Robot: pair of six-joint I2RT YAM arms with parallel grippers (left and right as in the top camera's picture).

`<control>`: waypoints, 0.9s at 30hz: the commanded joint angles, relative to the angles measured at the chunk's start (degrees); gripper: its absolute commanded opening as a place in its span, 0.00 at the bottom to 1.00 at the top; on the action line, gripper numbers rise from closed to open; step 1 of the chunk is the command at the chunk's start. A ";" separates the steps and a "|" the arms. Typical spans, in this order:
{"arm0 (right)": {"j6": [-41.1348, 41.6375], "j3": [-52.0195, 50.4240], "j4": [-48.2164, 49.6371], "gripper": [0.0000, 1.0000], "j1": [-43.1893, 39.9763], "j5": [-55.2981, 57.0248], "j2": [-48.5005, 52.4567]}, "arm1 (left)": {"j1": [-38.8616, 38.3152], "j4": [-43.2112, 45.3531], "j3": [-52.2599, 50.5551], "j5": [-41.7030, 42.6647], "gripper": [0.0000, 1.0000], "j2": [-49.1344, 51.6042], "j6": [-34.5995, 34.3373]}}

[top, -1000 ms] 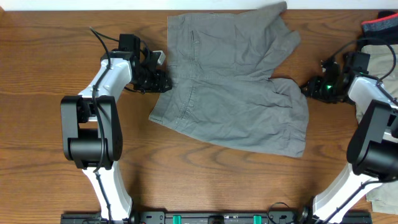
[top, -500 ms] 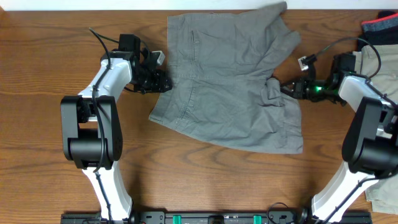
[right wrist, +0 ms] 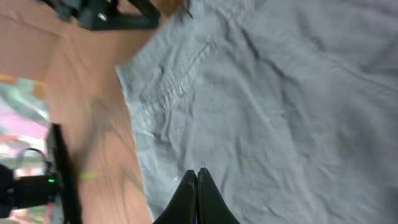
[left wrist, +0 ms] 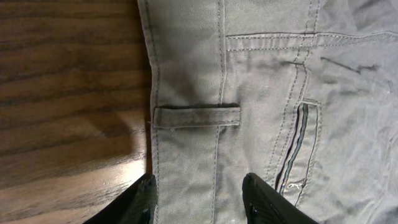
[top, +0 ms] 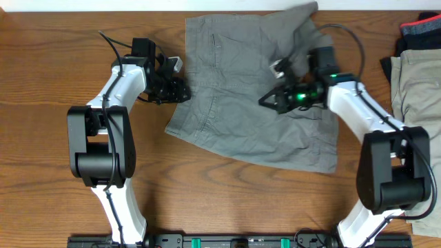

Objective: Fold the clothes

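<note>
Shorts [top: 255, 89] lie flat, upper centre. Left gripper [top: 183, 89], jaws apart, straddles their waistband edge, probably to anchor it. Right gripper [top: 265, 101], fingers pressed together on nothing visible, hovers mid-shorts, likely smoothing.

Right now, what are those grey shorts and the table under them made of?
Grey shorts: probably woven cotton, matte; a fine weave, stitched seams, a belt loop and soft wrinkles show. Table: wood or a wood-look laminate, brown with dark grain lines and a slight sheen; the pictures cannot settle which.
</note>
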 commanded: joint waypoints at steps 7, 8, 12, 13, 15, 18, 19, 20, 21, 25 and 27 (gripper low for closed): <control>10.47 1.68 -1.53 0.40 -15.61 6.14 -3.87 | 0.24 -0.31 -0.50 -0.66 0.47 0.09 -0.48; 10.93 1.64 -2.47 0.48 -18.38 6.14 -3.41 | 0.24 -0.33 -0.50 -0.66 0.47 0.09 -0.48; 10.78 1.60 -7.52 0.57 -26.51 6.16 -1.22 | 0.24 -0.33 -0.50 -0.66 0.47 0.09 -0.48; 10.23 1.57 -8.59 0.57 -27.80 6.16 -0.44 | 0.24 -0.33 -0.50 -0.66 0.47 0.09 -0.48; 9.99 1.51 -10.10 0.57 -29.09 6.84 1.14 | 0.24 -0.28 -0.50 -0.66 0.47 0.09 -0.46; 9.35 1.31 -10.43 0.57 -28.96 8.94 3.39 | 0.24 -0.20 -0.50 -0.66 0.47 0.09 -0.46; 9.33 1.27 -10.43 0.57 -28.79 9.99 4.28 | 0.24 -0.11 -0.50 -0.66 0.47 0.09 -0.46; 9.35 1.27 -10.40 0.57 -28.63 11.19 5.20 | 0.24 -0.09 -0.50 -0.66 0.47 0.09 -0.44; 9.35 1.27 -10.34 0.57 -28.57 12.57 6.16 | 0.24 -0.07 -0.50 -0.66 0.47 0.09 -0.46; 8.24 1.27 -8.85 0.53 -28.59 14.25 9.27 | 0.24 -0.09 -0.50 -0.66 0.47 0.09 -0.46; 8.02 1.27 -8.26 0.46 -28.57 13.97 9.99 | 0.24 -0.07 -0.50 -0.66 0.47 0.09 -0.46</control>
